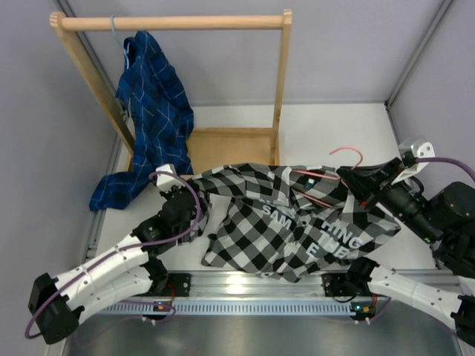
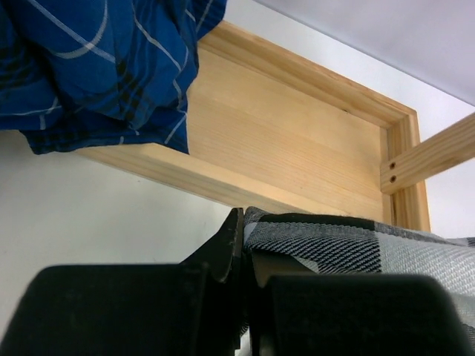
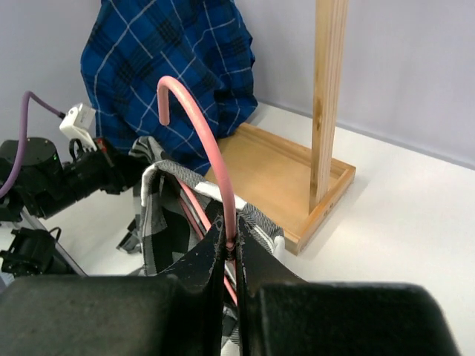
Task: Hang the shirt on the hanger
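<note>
the black-and-white large-check fabric shirt (image 1: 297,222) hangs crumpled between the two grippers over the white table (image 1: 334,126), spread from 9 to 3 o'clock just ahead of the arm bases, with pale lettering showing on it. at its 9 o'clock edge the left gripper (image 2: 245,241) is pinched tight on a fold of the check cloth. at about 2 o'clock the right gripper (image 3: 231,241) is clamped on the thin pink wire hanger (image 3: 197,122) just below its hook, which arcs up free of the cloth. the rest of the wire runs down into the shirt's folds. at 11 o'clock stands a light wooden clothes rack (image 1: 171,22). a blue plaid shirt with thin light lines (image 1: 152,104) droops from its rail onto the table.
</note>
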`<state>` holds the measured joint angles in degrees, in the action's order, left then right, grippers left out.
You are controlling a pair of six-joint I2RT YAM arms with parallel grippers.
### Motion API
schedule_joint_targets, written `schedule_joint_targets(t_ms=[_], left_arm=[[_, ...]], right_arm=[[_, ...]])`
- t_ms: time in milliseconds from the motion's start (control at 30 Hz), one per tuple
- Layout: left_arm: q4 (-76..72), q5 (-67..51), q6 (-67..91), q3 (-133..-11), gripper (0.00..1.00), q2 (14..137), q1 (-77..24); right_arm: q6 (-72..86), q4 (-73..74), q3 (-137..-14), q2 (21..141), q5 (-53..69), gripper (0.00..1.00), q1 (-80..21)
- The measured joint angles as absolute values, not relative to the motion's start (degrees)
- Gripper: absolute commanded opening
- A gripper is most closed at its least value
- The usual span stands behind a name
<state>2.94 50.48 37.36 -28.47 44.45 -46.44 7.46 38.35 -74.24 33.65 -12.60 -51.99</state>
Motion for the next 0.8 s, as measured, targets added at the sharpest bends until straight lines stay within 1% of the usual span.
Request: schedule_joint_targets(t_ms=[33, 100, 133, 167, 233, 267, 367, 400, 433, 500, 567, 633, 733, 800], left_arm=[[2.9, 49.8, 37.3, -28.2, 0.0, 44.0, -46.4], [2.8, 47.4, 36.4, -28.0, 0.19, 43.0, -46.1], [2.5, 45.9, 35.3, -28.0, 0.31, 42.6, -46.0], [2.2, 43.9, 34.0, -28.0, 0.53, 42.2, -45.9], [1.8, 39.6, 31.3, -28.4, 0.62, 41.5, -45.8], [1.7, 36.5, 29.7, -29.1, 0.69, 41.1, -45.6], [1.8, 26.4, 24.4, -32.9, 0.74, 38.7, -45.6], [2.0, 23.5, 22.9, -34.7, 0.79, 38.2, -45.6], [2.4, 19.8, 21.0, -37.6, 0.87, 37.6, -45.6], [4.5, 12.0, 17.9, -45.6, 0.98, 38.2, -45.6], [7.9, 3.1, 14.4, -57.8, 0.98, 41.4, -45.6], [10.1, -4.6, 10.7, -68.8, 0.98, 45.7, -45.6], [15.6, -14.5, 3.4, -83.8, 0.98, 54.0, -45.6], [20.0, -18.9, -1.8, -89.6, 0.94, 59.0, -45.6]], right_arm=[[7.5, 38.6, -74.6, 33.5, -12.8, 0.0, -52.0], [7.5, 38.8, -75.1, 33.6, -12.9, 0.0, -52.0], [7.5, 38.8, -75.2, 33.7, -12.9, 0.0, -52.0], [7.5, 38.8, -75.2, 33.9, -12.9, 0.0, -52.0], [7.4, 39.1, -75.8, 34.8, -12.8, 0.0, -52.0], [7.4, 39.1, -76.3, 35.4, -12.8, 0.0, -52.0], [6.6, 39.6, -79.4, 38.5, -12.4, 0.0, -52.0], [6.3, 39.9, -81.2, 39.9, -12.2, 0.0, -52.0], [6.0, 40.3, -83.5, 41.6, -11.8, 0.0, -52.0], [5.5, 40.5, -88.0, 44.6, -10.9, 0.0, -52.0], [4.9, 41.2, -94.0, 48.2, -9.1, 0.0, -52.0], [4.5, 41.1, -97.3, 50.1, -7.9, 0.0, -52.0], [4.4, 41.3, -98.3, 50.5, -6.1, 0.0, -52.0], [4.2, 41.7, -98.1, 50.2, -4.6, 0.0, -52.0]])
